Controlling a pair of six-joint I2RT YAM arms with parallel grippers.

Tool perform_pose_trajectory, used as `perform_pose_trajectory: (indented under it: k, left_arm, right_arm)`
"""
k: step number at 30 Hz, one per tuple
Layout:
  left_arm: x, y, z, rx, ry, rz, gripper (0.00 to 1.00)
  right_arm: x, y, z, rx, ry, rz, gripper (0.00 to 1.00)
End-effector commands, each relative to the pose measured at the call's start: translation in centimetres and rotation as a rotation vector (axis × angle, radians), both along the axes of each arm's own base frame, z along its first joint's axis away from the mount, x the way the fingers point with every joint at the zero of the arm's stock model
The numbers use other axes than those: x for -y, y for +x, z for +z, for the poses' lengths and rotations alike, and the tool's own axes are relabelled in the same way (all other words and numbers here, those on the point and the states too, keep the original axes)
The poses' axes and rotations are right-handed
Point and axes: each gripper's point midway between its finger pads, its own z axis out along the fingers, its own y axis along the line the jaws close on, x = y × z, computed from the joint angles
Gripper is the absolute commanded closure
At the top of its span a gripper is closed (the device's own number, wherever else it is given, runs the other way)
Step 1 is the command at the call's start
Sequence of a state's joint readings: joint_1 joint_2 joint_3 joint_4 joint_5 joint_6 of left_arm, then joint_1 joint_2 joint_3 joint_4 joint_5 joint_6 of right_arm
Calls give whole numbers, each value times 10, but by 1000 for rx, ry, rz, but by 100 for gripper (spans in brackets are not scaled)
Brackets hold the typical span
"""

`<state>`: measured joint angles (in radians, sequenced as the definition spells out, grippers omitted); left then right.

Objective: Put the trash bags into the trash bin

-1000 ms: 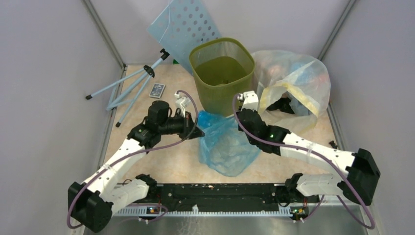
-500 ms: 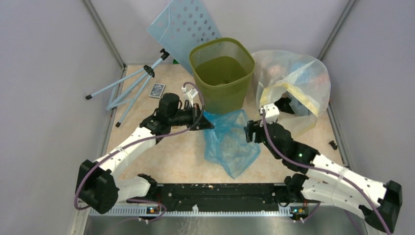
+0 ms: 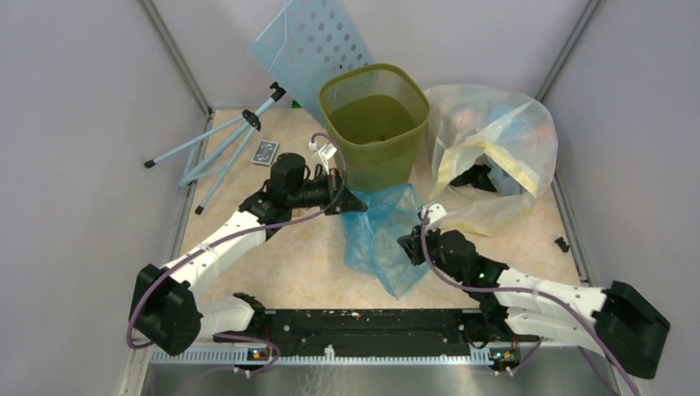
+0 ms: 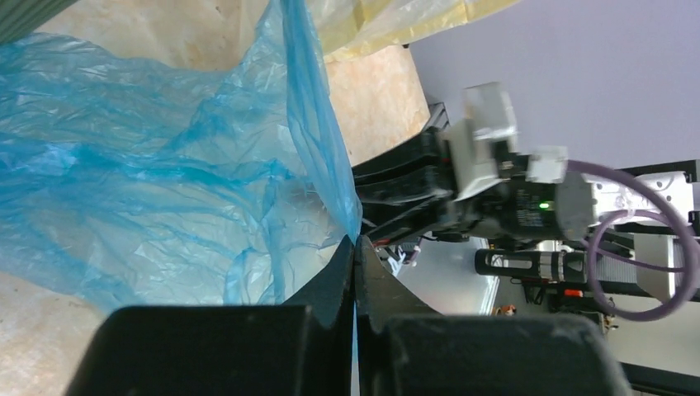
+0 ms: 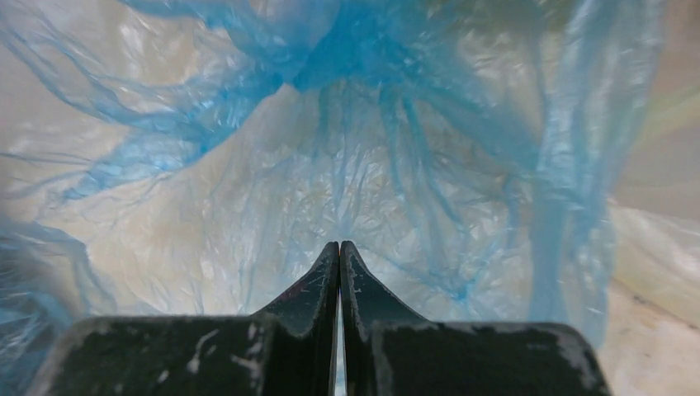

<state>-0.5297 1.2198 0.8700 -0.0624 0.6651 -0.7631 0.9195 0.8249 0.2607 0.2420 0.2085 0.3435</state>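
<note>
The trash bag point(image 3: 384, 235) is thin, crinkly light-blue plastic, lying spread on the table just in front of the trash bin point(image 3: 376, 124). The bin is olive-green, upright and open. My left gripper point(image 3: 357, 206) is shut on the bag's upper left edge, close to the bin's base. In the left wrist view that blue edge point(image 4: 318, 140) runs straight into the closed left gripper point(image 4: 355, 241). My right gripper point(image 3: 407, 247) is at the bag's right edge. In the right wrist view its jaws point(image 5: 339, 243) are shut, with the bag's plastic point(image 5: 330, 148) pinched at the tips.
A large clear yellowish bag point(image 3: 491, 148) stuffed with items sits right of the bin. A perforated light-blue panel point(image 3: 314, 41) leans on the back wall. A pale blue tripod point(image 3: 223, 148) and a small card point(image 3: 264, 153) lie at the back left.
My right gripper pulled back from the bin toward the near side, opened, then shut on the bag's right edge. My left gripper carried its bag edge rightward, closer to the bin.
</note>
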Motion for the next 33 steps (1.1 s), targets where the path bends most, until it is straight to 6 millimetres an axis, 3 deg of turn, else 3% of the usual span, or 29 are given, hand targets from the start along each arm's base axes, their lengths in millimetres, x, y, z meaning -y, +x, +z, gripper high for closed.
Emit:
perform_pose_trajectory:
  k: [1,10,17,25,28,33]
  left_arm:
    - [11,-3,43,80,-91,-23,100]
    - [26,-15,77,112,-166,-52,100]
    - [28,-13,120,192,-201,-60,100]
    - [32,-41,170,271,-296,-178,100]
    - [30,-55,172,288,-287,-238,100]
    - [23,-73,155,279,-236,-285,100]
  right_arm:
    - [-43,16,42,158,188,74,100]
    - [-88,45,37,250,230,87,100]
    - [-120,35,29,340,116,143,100]
    - [-132,29,12,294,107,210,100]
    - [-142,19,18,254,169,288,100]
    - [-153,6,34,162,310,410,100]
